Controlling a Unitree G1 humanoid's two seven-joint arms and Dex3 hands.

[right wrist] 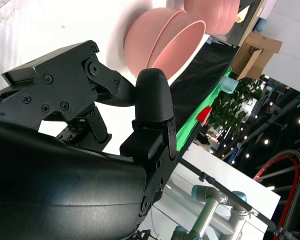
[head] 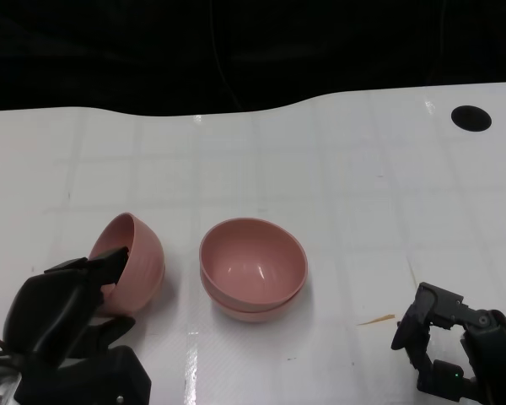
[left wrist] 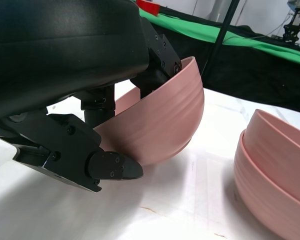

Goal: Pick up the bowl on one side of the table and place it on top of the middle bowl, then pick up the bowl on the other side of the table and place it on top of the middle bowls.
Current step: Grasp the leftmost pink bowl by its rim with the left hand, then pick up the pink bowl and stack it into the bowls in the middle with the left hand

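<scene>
Tilted pink bowl (head: 133, 263) pinched at rim by left hand (head: 67, 325), just left of two-bowl middle stack (head: 253, 268). Right hand (head: 443, 346) holding nothing, fingers closed, hovering above white surface (head: 363, 169). Risk: rim pinch slipping, bowl dropping; edge clipping stack.

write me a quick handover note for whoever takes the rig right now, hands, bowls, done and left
Left hand: grips the tilted pink bowl by its rim, left of the stack.
Right hand: holds nothing, fingers closed, low at the table's right.
Middle stack: two pink bowls already nested, so the first placement looks done.
Left: carry the tilted bowl over, set it on the stack, let go.
</scene>
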